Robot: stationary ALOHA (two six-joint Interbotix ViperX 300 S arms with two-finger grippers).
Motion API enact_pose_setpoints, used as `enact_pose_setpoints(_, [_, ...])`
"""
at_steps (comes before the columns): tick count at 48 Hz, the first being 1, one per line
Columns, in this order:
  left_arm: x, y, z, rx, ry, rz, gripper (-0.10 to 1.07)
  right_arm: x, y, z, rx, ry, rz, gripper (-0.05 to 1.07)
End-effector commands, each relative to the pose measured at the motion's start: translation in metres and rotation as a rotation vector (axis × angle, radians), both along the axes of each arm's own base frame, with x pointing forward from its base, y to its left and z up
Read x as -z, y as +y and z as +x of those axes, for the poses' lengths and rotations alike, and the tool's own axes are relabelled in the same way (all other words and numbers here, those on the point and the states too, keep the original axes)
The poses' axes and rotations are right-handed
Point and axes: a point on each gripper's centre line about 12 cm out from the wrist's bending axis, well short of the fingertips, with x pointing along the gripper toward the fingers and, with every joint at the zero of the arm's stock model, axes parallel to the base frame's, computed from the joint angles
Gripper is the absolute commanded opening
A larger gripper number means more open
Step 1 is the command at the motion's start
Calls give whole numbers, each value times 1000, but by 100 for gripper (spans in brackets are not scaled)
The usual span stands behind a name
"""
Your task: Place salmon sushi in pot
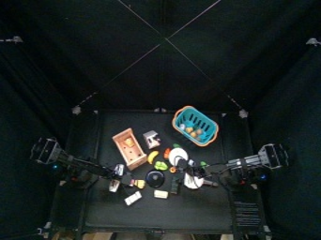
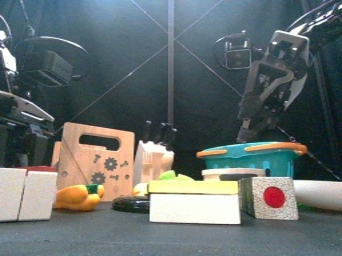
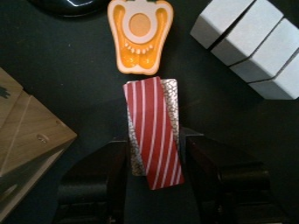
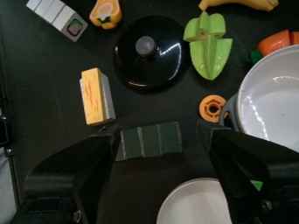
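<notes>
Left gripper (image 3: 149,162) partly closed, jaws straddling red-and-white striped sushi piece (image 3: 155,129), likely the salmon sushi; gripping it by both sides. Lined up along its length, probably for clean side grip. Lying flat on table (image 3: 70,79), near front-left part. Just beyond: orange toy slice (image 3: 140,33); white blocks (image 3: 251,44) to one side, wooden board (image 3: 30,131) to other, close enough to crowd jaw.

Right gripper (image 4: 163,162) spread, empty, hanging over green block (image 4: 149,141). Nearby: black pot lid (image 4: 149,52), white pot (image 4: 274,92), yellow block (image 4: 98,94), green starfruit (image 4: 208,39).
</notes>
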Motion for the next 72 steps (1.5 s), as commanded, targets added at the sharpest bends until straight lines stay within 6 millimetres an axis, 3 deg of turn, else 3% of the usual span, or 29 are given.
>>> enact_pose_setpoints(1, [-22,-7,15,-26,-72,-53,60,-19,-1,-1,-1,-64,5,100])
enact_pose_setpoints(8, [-56,-14,36,-124,-111,-176,59,-42,-2,-9,3,-141,15,100])
enact_pose_setpoints(19, [-74,-7,65,-171,-88,-182,59,-56,-7,-33,9,-205,13,100])
enact_pose_setpoints(28, [-85,5,95,-137,-140,-88,59,-46,-10,-52,23,-200,25,100])
enact_pose_setpoints(40, [-92,57,146,-277,-184,-64,59,-21,-12,-64,39,-130,36,100])
enact_pose_setpoints(58, [-92,99,231,-317,-196,15,59,4,-14,-80,68,-62,66,100])
enact_pose_setpoints(72, [-87,126,269,-374,-184,14,59,9,-14,-85,76,-48,74,100])
